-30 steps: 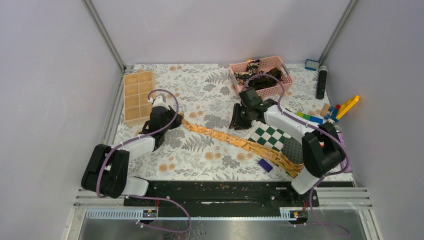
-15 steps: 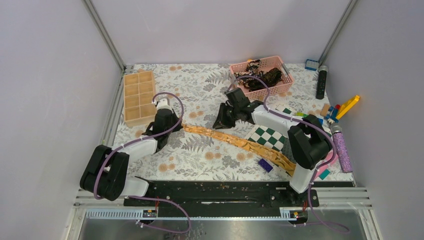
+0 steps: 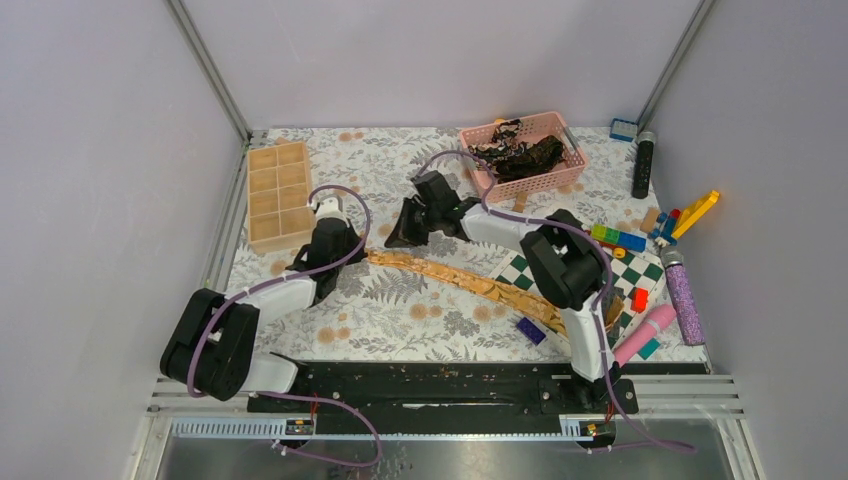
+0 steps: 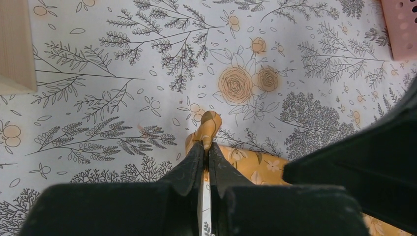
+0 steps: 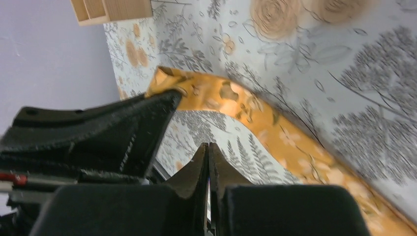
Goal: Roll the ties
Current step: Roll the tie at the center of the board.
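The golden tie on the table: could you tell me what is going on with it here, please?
The left gripper is shut on the narrow tip of the golden tie, which lies stretched flat across the floral table toward the checkered board, not yet rolled. The right gripper hangs close to that same end, its jaws shut on nothing. The dark ties sit piled in the pink basket at the back.

Table [image 3: 400,315]: compartment tray [image 3: 277,195] far left; basket [image 3: 528,187] far centre-right, holding bundled ties [image 3: 520,152]; long tie [image 3: 450,275] laid diagonally from centre-left onto checkered board [image 3: 528,268] at right; toy bricks [image 3: 618,238] behind board.
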